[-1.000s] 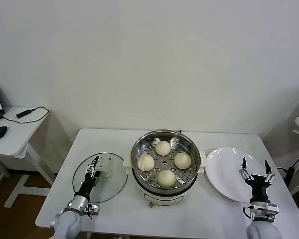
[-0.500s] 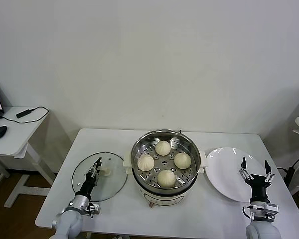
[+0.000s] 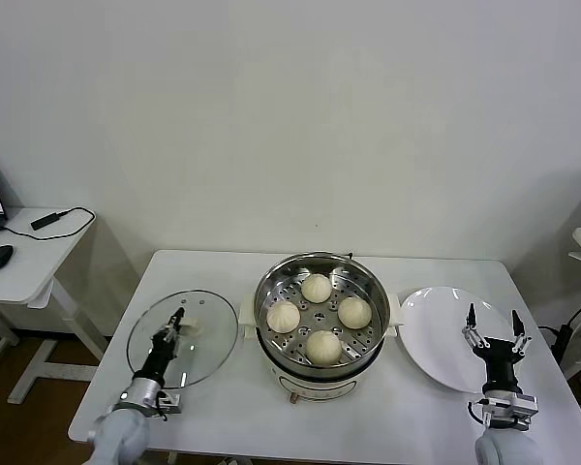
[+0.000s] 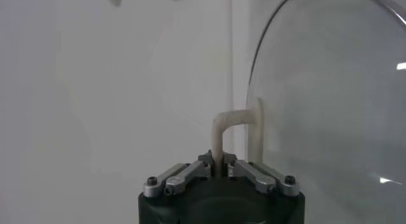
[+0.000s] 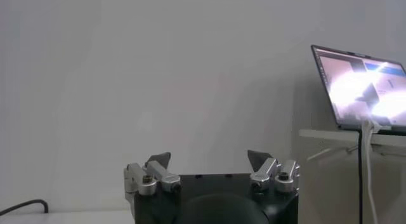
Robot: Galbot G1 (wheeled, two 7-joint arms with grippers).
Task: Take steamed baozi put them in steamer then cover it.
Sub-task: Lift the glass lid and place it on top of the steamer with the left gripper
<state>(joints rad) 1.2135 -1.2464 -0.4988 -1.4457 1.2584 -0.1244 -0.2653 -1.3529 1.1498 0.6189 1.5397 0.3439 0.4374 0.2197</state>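
Note:
Four cream-white baozi (image 3: 318, 317) lie on the perforated tray inside the steel steamer (image 3: 271, 284) at the table's middle. My left gripper (image 3: 173, 325) is shut on the white handle (image 4: 226, 127) of the clear glass lid (image 3: 208, 339) and holds the lid tilted left of the steamer. In the left wrist view the lid's glass (image 4: 330, 111) stands upright beside the handle. My right gripper (image 3: 491, 323) is open and empty, pointing up over the near edge of the white plate (image 3: 436, 334); it also shows in the right wrist view (image 5: 209, 160).
The white plate lies right of the steamer with nothing on it. A side desk (image 3: 24, 257) with a mouse and cable stands to the far left. A laptop (image 5: 361, 89) shows in the right wrist view.
My left gripper has closed on the glass lid's handle and tipped the lid a little. The right arm has stayed still.

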